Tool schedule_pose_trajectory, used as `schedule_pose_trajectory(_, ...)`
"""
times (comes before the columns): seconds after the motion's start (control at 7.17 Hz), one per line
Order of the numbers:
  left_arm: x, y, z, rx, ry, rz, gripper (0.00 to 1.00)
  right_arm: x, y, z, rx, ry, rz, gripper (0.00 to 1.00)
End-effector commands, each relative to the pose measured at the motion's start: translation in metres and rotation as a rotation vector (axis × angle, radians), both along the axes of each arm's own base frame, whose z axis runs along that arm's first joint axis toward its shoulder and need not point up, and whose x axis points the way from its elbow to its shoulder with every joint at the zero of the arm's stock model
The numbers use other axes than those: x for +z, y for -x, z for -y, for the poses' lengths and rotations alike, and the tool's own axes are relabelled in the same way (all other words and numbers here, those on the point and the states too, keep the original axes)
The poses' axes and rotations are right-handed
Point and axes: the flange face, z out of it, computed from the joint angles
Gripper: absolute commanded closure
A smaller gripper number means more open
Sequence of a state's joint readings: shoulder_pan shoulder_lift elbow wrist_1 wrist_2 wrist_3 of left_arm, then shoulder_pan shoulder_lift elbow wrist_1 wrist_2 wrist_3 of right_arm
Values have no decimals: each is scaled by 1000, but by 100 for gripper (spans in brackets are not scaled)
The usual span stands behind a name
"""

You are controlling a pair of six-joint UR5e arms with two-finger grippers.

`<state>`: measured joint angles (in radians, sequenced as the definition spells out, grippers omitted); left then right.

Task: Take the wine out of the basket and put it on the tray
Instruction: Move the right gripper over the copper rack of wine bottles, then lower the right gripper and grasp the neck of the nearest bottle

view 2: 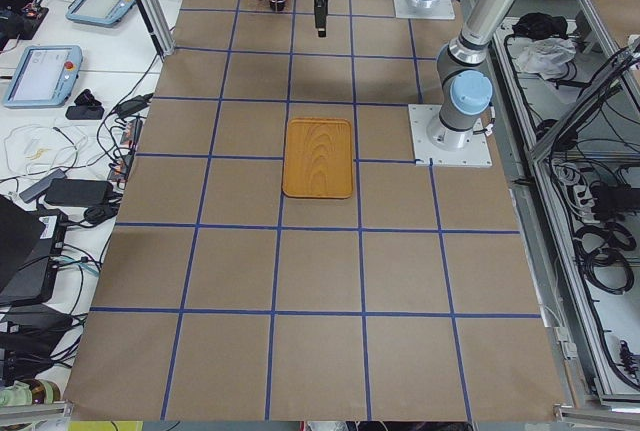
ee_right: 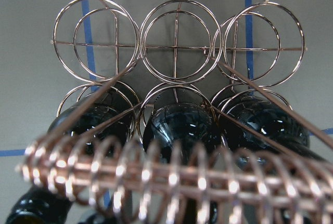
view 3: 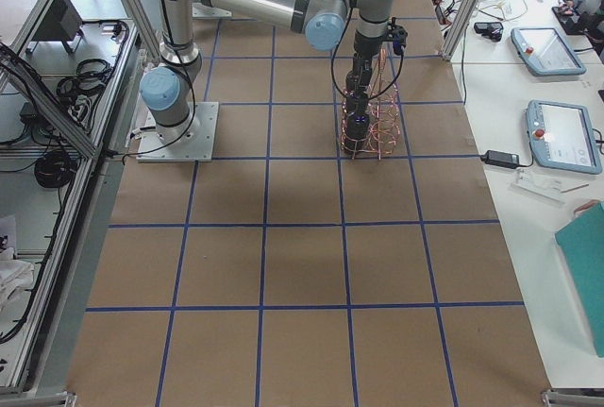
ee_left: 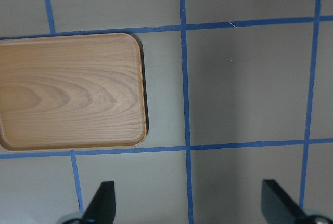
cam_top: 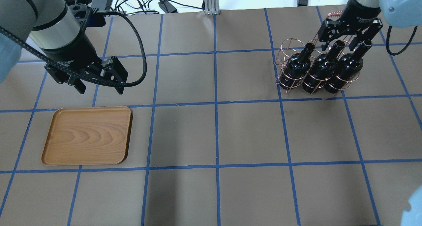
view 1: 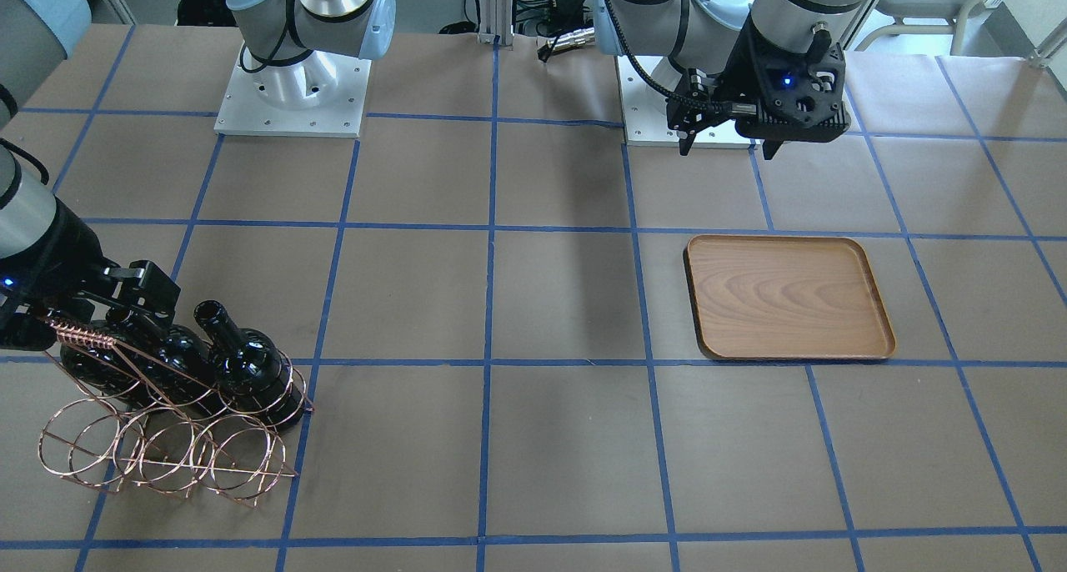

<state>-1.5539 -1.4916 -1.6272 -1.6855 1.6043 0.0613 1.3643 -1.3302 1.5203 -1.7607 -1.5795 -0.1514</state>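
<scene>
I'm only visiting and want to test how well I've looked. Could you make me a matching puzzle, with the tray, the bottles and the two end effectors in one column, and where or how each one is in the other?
Things
1. tray
2. bottles
3. left end effector
4. right end effector

Descriptions
A. open, at the bottle necks
B. brown wood, flat on the table, nothing on it
C. glossy black, upright in the wire rings of the basket
D. open, hanging above the table near the tray

Pairs: 1-B, 2-C, 3-D, 4-A
</scene>
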Motion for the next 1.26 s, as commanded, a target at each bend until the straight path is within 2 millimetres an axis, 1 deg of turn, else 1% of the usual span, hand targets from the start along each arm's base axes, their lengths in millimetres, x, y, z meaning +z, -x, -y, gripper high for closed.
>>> schedule_pose_trajectory(0.0,-3,-2,-1,-4,-4,25,0,-13,0,-3,0,-3,0,35)
schedule_pose_trajectory(0.14,-3,-2,-1,-4,-5,23,0,-11,0,-1,0,18,-6,45)
schedule_pose_trajectory(0.42,-3,-2,-1,-4,-5,23,0,-10,1,2,1,39,-9,45)
schedule_pose_trajectory(0.56,-4,-2,-1,-2,-7,25,0,-10,1,1,-2,36,-7,47)
schedule_pose_trajectory(1.12,-4,-2,-1,-2,-7,25,0,-18,0,0,6,7,-4,48)
